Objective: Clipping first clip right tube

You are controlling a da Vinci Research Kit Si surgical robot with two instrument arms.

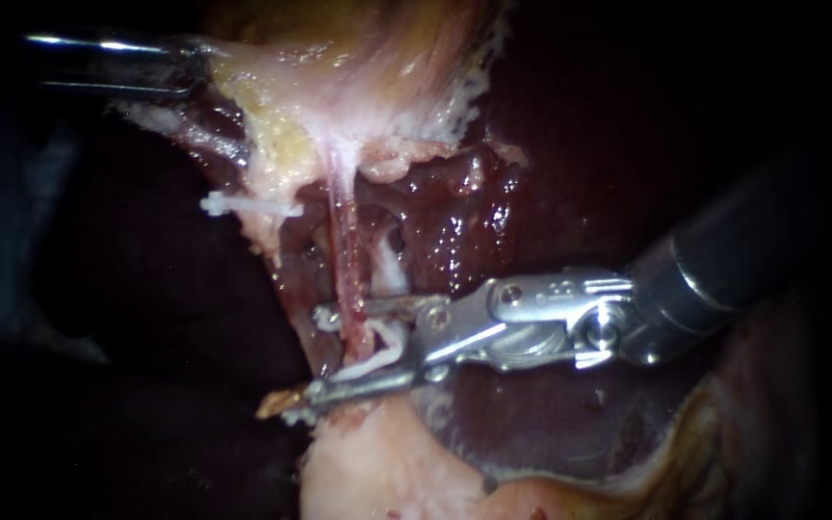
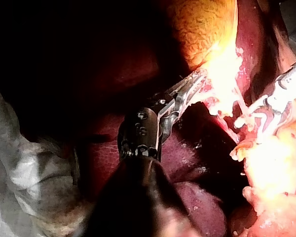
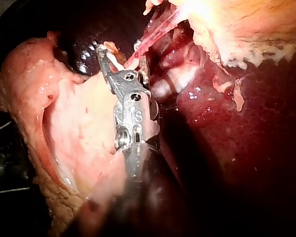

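Note:
A thin pink tube (image 1: 343, 252) runs down from the pale gallbladder tissue (image 1: 358, 87) into the jaws of my right instrument (image 1: 308, 356). Those jaws stand open, one on each side of the tube, and carry a white clip (image 1: 379, 352). In the right wrist view the same jaws (image 3: 119, 52) straddle the tube (image 3: 153, 34). My left instrument (image 1: 199, 72) comes in at the upper left, shut on the edge of the gallbladder tissue. The left wrist view shows its jaws (image 2: 198, 79) closed on that pale tissue.
Another white clip (image 1: 247, 206) sits across a strand to the left of the pink tube. Dark wet liver (image 1: 474, 212) lies behind and to the right. Pale fatty tissue (image 1: 377, 472) bulges below the right instrument's jaws.

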